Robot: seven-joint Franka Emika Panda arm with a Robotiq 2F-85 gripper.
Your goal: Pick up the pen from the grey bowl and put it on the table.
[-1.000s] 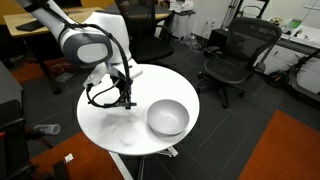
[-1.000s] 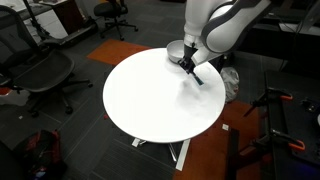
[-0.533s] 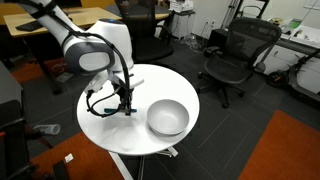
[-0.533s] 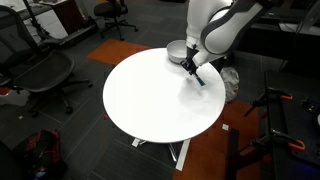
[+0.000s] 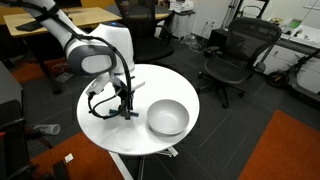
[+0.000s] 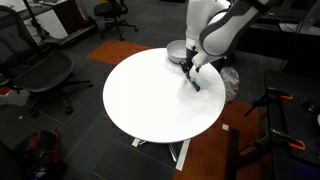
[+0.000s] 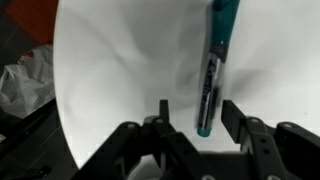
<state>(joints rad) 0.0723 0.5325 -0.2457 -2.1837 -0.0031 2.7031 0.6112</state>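
The teal-blue pen (image 7: 213,65) lies on the white table (image 7: 120,70), out of the bowl. My gripper (image 7: 197,108) is open just above it, with a finger on each side of the pen's near end and a clear gap to both. In both exterior views the gripper (image 5: 127,103) (image 6: 188,68) hangs low over the table (image 5: 105,125) (image 6: 150,100), with the pen (image 6: 194,83) below it. The grey bowl (image 5: 167,117) stands empty beside the gripper and is partly hidden behind the arm in an exterior view (image 6: 176,49).
Black office chairs (image 5: 235,55) (image 6: 40,70) stand around the table. A wooden desk (image 5: 45,20) is behind the arm. A dark cable loop (image 5: 100,100) hangs from the wrist over the table top.
The gripper has come down a little toward the table with the pen. The pen now rests on the table top and the jaws stand apart from it.
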